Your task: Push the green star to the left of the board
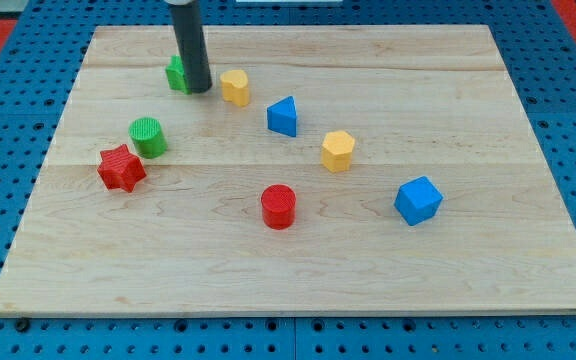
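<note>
The green star (176, 74) lies near the view's top left of the wooden board (298, 270), half hidden behind my rod. My tip (198, 89) rests on the board right against the star's right side. A yellow block (234, 86) sits just to the right of my tip.
A green cylinder (148, 136) and a red star (121, 168) lie at the left. A blue block (283, 116), a yellow hexagonal block (337, 150), a red cylinder (278, 206) and a blue cube (417, 200) spread across the middle and right.
</note>
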